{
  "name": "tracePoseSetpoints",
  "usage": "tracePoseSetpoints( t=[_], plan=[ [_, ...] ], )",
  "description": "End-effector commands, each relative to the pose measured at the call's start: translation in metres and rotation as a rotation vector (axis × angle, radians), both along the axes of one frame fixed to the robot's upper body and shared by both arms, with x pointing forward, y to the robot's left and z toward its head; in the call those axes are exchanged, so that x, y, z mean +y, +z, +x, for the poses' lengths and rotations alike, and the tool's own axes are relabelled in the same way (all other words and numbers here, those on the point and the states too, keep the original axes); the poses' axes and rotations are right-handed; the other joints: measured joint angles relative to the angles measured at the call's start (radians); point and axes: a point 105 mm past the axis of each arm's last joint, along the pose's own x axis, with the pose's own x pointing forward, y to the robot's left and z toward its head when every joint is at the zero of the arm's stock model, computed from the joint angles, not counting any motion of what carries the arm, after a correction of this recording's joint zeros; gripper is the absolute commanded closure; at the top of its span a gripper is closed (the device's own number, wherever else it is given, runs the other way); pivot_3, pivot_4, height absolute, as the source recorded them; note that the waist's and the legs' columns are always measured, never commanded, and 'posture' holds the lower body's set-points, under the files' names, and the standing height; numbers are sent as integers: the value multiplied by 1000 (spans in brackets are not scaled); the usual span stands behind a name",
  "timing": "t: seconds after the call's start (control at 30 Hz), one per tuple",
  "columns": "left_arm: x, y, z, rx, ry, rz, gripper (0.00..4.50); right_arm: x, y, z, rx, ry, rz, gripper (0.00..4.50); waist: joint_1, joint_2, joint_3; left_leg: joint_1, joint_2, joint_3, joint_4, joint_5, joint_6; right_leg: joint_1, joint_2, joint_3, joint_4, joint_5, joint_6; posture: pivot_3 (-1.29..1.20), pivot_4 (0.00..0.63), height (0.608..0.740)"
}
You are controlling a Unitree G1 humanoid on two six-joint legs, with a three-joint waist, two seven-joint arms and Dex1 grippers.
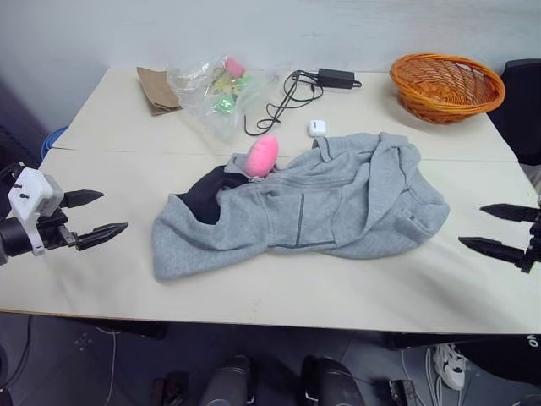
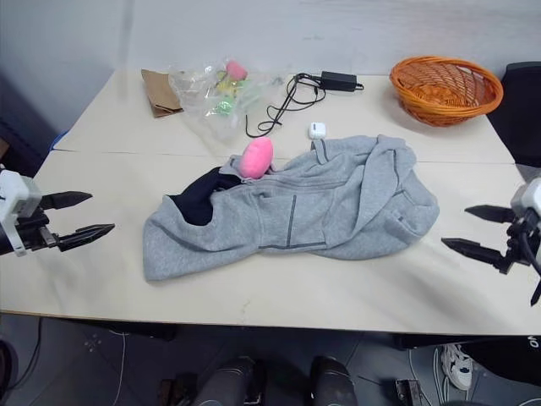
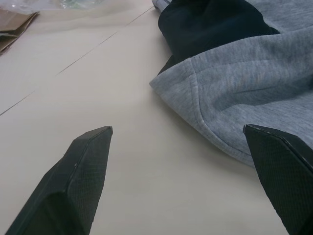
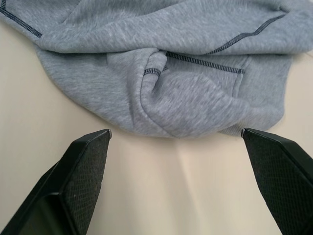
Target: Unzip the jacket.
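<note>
- The jacket (image 1: 313, 203) lies crumpled in the middle of the table (image 1: 254, 292), its grey fleece bunched in folds with dark seam lines across the front.
- Its hood (image 1: 207, 199) faces the robot's left, showing black lining.
- A pink toy (image 1: 261, 156) rests against the jacket's far edge, just beside the hood.
- The left gripper (image 1: 100, 216) hovers over the table to the left of the jacket, apart from it, fingers spread wide and holding nothing.
- In the left wrist view the hood's grey hem (image 3: 205, 107) lies ahead between the two open fingers (image 3: 83, 171), not touched.
- The right gripper (image 1: 497, 228) hangs at the table's right edge, near the jacket's right side but clear of it, fingers also wide apart and empty.
- In the right wrist view a rounded fold of fleece (image 4: 171, 98) lies just ahead of the fingertips.
- Farther back on the table sit an orange basket (image 1: 446, 85), a black charger (image 1: 336, 78) with its cable (image 1: 279, 106), a small white box (image 1: 317, 128), a clear bag (image 1: 211, 93) and brown paper (image 1: 156, 89).
</note>
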Motion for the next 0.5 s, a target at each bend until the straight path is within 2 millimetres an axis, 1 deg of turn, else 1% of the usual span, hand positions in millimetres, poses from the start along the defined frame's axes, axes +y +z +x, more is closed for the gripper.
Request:
tracePoseSetpoints(
  t=[0.03, 0.17, 0.3, 0.5],
  plan=[
    [-2, 7, 0, -33, -7, 24, 0, 4, 20, 2, -89, -7, 25, 33, -1, 0, 0, 0, 0, 0, 0, 0, 0, 0, 0, 0, 0, 0, 0, 0, 150, 740],
    [-8, 3, 3, -24, -2, 0, 0, 13, 24, 6, -122, -11, 40, 33, -2, 0, 0, 1, 2, 2, 0, -1, -1, 0, 0, 3, 0, 0, 0, 0, 150, 740],
    [-13, -2, 2, -9, -15, -6, 0, 18, 23, 9, -140, -10, 21, 33, 0, 0, 0, 1, 2, 2, 0, -1, -2, 0, 0, 3, 0, 0, 0, 0, 150, 740],
    [-17, -3, 2, -5, -24, -25, 0, 25, 23, 10, -148, 2, 27, 33, 1, 0, 0, 1, 2, 4, 0, -1, -1, -1, 1, 4, 0, 0, 0, 0, 150, 740]
  ],
)
